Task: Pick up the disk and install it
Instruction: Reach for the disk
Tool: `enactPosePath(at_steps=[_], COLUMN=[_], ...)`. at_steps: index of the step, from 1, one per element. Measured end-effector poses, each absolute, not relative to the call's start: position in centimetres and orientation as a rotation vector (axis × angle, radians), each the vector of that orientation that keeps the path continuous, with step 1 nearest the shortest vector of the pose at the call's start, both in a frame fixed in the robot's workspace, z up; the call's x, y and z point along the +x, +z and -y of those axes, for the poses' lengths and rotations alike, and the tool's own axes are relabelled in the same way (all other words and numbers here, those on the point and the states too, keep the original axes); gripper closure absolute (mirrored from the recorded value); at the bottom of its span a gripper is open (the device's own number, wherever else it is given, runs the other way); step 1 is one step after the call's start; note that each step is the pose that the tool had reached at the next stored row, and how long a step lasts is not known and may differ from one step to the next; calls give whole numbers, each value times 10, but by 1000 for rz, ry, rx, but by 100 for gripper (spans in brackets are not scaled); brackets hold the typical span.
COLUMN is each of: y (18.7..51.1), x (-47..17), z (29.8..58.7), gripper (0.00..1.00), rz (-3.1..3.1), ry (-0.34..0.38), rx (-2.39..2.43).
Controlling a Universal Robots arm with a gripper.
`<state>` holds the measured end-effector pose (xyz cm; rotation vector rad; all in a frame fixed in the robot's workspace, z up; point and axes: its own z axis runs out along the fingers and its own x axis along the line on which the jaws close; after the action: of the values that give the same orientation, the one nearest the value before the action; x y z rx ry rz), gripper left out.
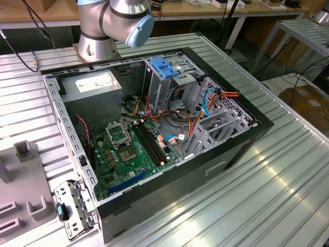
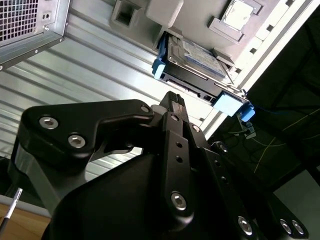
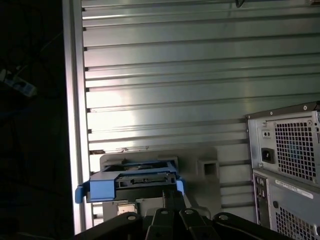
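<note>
The disk is a flat silver drive with blue plastic rails. It lies on a grey holder near the edge of the ribbed table. In the first wrist view the disk shows end-on, with its blue rail toward me. My black gripper hangs a short way from the disk and does not touch it. Its fingers meet at the tip and hold nothing. The gripper lines up with the near end of the disk. In the exterior view the arm's base stands behind the open computer case.
The case's rear panel with its vent grilles stands beside the holder. Inside the case are a grey drive cage with a blue latch, a power-supply box and loose cables. The table edge drops off close to the disk.
</note>
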<state>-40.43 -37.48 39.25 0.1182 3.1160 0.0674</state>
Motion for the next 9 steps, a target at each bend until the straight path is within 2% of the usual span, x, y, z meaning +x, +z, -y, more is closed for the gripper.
enactPosePath(at_steps=[9], y=[392], x=[-426], z=[388], gripper=[89], rz=[-3116], ry=[67], rx=[118])
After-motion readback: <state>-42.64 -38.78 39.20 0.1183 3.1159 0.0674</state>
